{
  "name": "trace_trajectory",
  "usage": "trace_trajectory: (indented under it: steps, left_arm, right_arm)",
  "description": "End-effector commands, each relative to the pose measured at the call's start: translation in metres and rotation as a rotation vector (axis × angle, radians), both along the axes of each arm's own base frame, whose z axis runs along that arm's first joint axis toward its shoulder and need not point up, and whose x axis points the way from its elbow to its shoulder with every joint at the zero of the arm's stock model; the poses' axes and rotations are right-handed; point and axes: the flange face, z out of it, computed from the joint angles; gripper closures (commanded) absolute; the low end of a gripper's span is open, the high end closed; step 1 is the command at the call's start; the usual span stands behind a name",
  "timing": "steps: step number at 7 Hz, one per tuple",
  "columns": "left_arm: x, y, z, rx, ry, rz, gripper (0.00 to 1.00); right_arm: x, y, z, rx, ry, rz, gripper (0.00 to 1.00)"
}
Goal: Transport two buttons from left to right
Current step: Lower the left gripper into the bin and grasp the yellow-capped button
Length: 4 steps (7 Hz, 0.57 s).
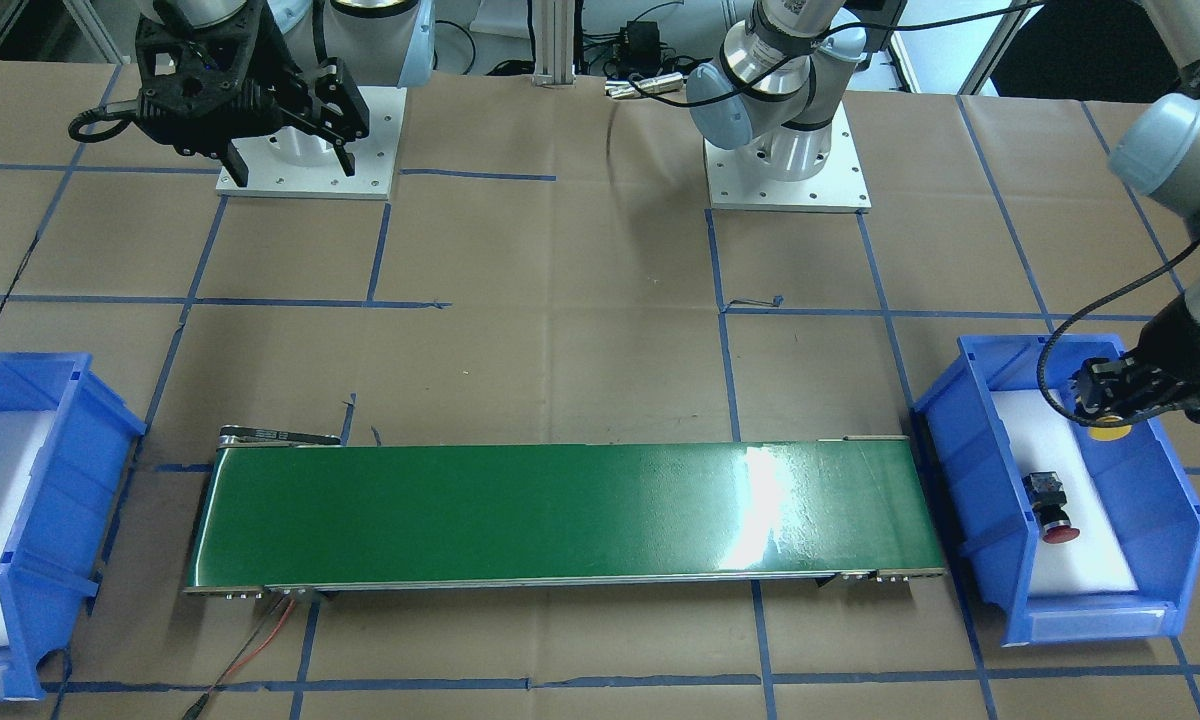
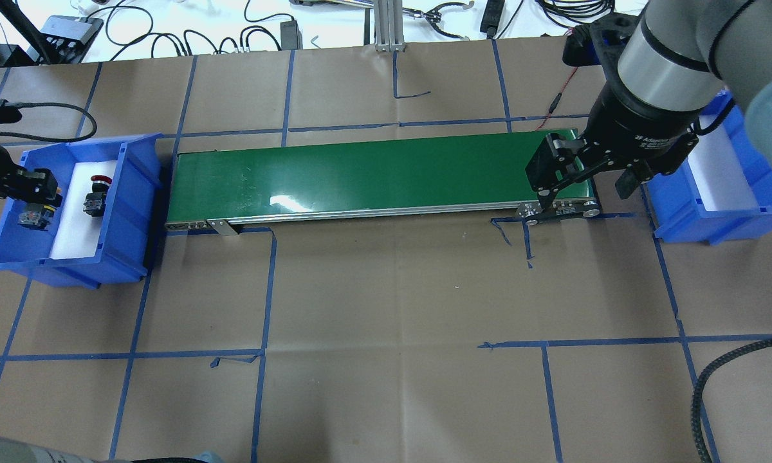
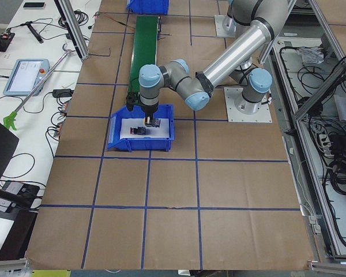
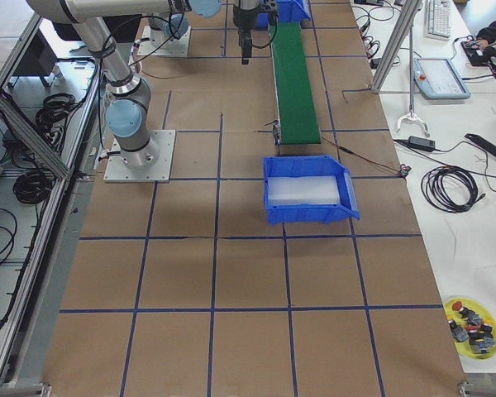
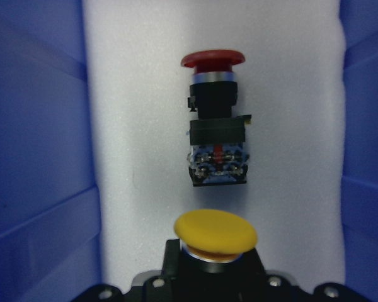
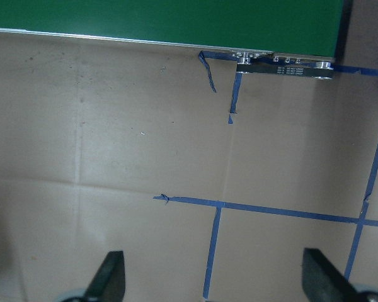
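Two bins (image 2: 128, 212) (image 2: 675, 209) flank the green belt (image 2: 360, 173) on taped paper (image 2: 392, 308) — left jaws grip yellow button (image 5: 215, 231), right jaws wide.

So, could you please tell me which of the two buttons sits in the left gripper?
The yellow button, held in the left gripper; the red button lies free on the white foam.
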Motion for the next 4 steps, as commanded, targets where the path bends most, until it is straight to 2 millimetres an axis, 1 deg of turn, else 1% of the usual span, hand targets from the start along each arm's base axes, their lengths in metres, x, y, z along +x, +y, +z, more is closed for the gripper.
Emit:
trace_trajectory:
  steps: [1, 2, 3, 4]
  left_arm:
    - [-0.01, -0.023, 0.051, 0.012, 0.01, -0.028, 0.92]
    - [-0.051, -0.043, 0.068, -0.013, -0.014, -0.065, 0.92]
    - [-0.088, -0.056, 0.077, -0.029, -0.018, -0.041, 0.92]
    - [-0.132, -0.064, 0.079, -0.035, -0.011, -0.017, 0.92]
  right_arm:
    - [0.001, 0.0, 0.0, 0.001, -0.001, 0.001, 0.0]
    - [0.001, 0.0, 0.0, 0.001, -0.001, 0.001, 0.0]
    - [0.001, 0.001, 0.0, 0.001, -0.001, 0.003, 0.0]
    - [0.001, 0.001, 0.0, 0.001, -0.001, 0.003, 0.0]
